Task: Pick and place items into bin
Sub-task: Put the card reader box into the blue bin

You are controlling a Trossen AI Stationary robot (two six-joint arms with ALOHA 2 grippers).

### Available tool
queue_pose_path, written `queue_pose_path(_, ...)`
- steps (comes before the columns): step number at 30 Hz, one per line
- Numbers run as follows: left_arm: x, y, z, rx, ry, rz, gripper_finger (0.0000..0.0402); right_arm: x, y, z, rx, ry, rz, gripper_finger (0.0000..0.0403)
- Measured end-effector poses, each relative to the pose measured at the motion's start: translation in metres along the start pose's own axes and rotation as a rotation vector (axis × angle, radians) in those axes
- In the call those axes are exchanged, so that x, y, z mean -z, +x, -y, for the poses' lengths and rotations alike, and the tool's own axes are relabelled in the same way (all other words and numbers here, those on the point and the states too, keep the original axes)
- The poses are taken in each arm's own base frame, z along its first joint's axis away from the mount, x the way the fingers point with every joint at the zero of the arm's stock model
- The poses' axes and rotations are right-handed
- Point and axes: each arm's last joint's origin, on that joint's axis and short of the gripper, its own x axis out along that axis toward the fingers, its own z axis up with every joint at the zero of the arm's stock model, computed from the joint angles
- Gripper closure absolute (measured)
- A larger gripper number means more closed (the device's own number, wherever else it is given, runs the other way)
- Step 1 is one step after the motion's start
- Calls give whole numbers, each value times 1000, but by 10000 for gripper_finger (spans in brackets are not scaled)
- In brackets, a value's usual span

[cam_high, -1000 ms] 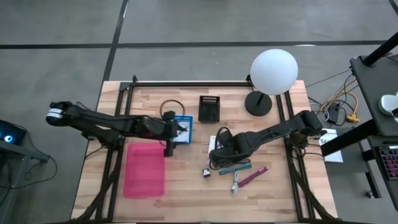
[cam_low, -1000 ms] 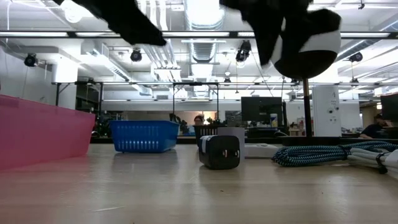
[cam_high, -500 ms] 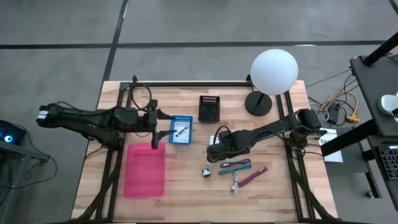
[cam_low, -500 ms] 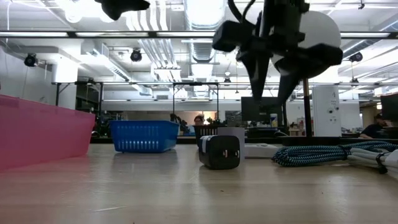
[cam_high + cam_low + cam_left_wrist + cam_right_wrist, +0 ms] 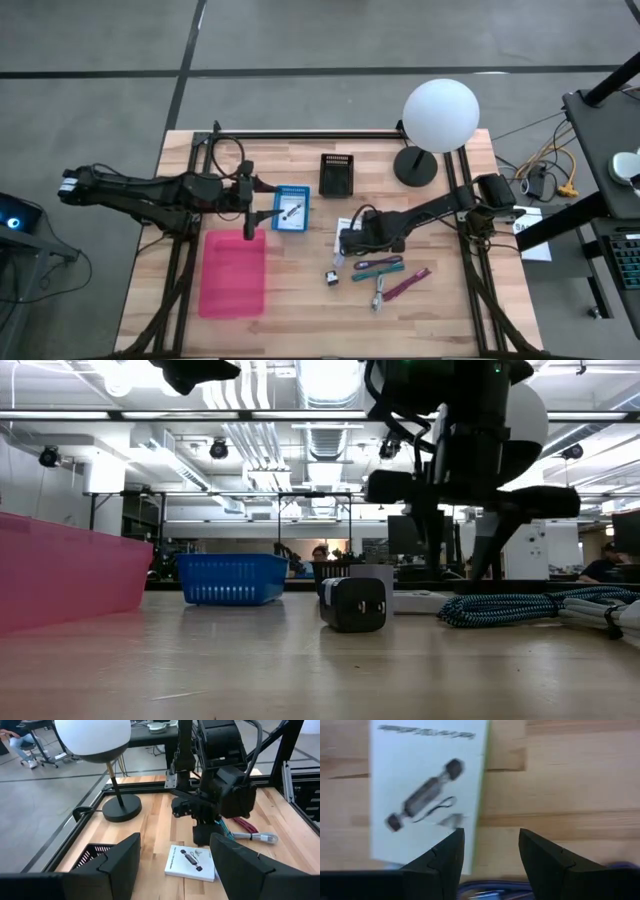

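A flat white packet (image 5: pixel 346 226) with dark print lies on the wood; my right gripper (image 5: pixel 343 243) hangs open just above its near edge. In the right wrist view one finger (image 5: pixel 445 855) stands over the packet (image 5: pixel 427 790) and the other over bare wood. Near it lie a teal strip (image 5: pixel 378 266), a magenta strip (image 5: pixel 405 285), a small dark cube (image 5: pixel 331 277) and a silvery piece (image 5: pixel 378 296). Another printed packet (image 5: pixel 291 209) lies in the small blue basket (image 5: pixel 279 192). My left gripper (image 5: pixel 248 222) is open, left of that basket, over the pink bin's (image 5: pixel 233 275) far edge.
A black basket (image 5: pixel 337 175) and the white ball lamp (image 5: pixel 440 115) on its dark base (image 5: pixel 415 166) stand toward the far edge. A braided cable (image 5: pixel 500 607) lies on the right in the low view. Bare wood shows along the table's near edge.
My left gripper has drawn back from the blue basket toward the table's left and then stayed still over the pink bin's far edge. My right gripper has come down toward the white packet, as the low view shows, and stays open.
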Motion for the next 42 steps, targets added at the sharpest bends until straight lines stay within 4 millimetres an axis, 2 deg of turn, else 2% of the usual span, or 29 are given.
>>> queue_pose_path(12,3,4,1,1,5,-21,178,-4,8,0,-42,17,55,235)
queue_pose_path(26,4,8,2,2,10,-37,178,-2,25,6,-107,28,11,244)
queue_pose_path(42,4,9,2,2,10,-39,178,-1,25,8,-78,-8,-40,286)
